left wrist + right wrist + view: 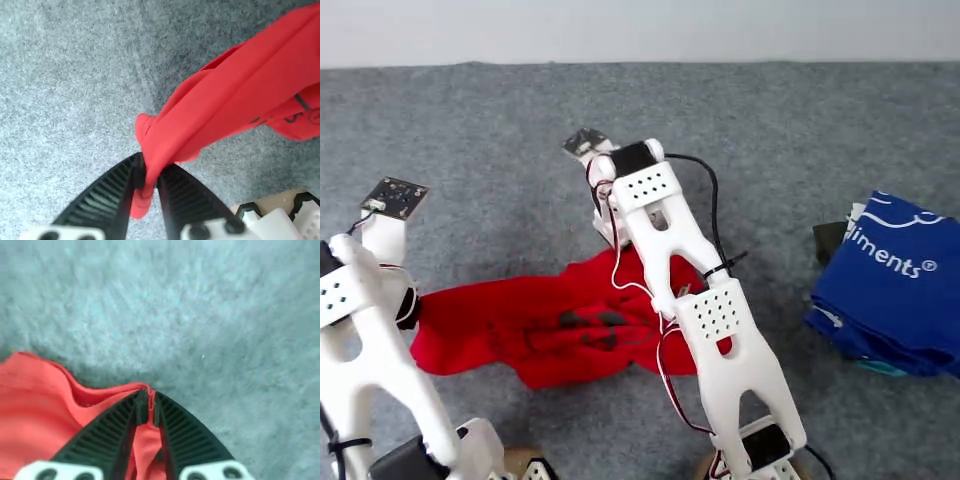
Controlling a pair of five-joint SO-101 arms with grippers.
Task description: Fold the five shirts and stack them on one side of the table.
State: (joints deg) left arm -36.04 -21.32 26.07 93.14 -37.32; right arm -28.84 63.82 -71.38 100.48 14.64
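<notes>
The left hand (pixel 148 165) is pressed together on a bunched corner of the red shirt (pixel 240 100). A small wad of cloth sits between its ribbed black fingers (pixel 107 192), and the rest trails away from them in a twisted band. The right hand (pixel 149 395) is likewise closed, pinching a thin fold at another edge of the same shirt just above the grey worktop (pixel 210 300).

In the high view the red shirt lies crumpled between the two arms. One end is drawn out toward the left arm, and the middle, with its dark print, is heaped beneath the right arm. Well apart from it, at the right arm's side of the worktop, rests a stack of folded shirts (pixel 895 290) with a blue one uppermost.

Step in hand, as judged: this shirt is being spread before folding, and the fold itself is not yet begun. The stack suggests that most of the task is done.

The next move calls for the two hands to draw apart evenly until the cloth is taut, then lower it flat. Neither pinch should slip, and the fabric should not twist further.
</notes>
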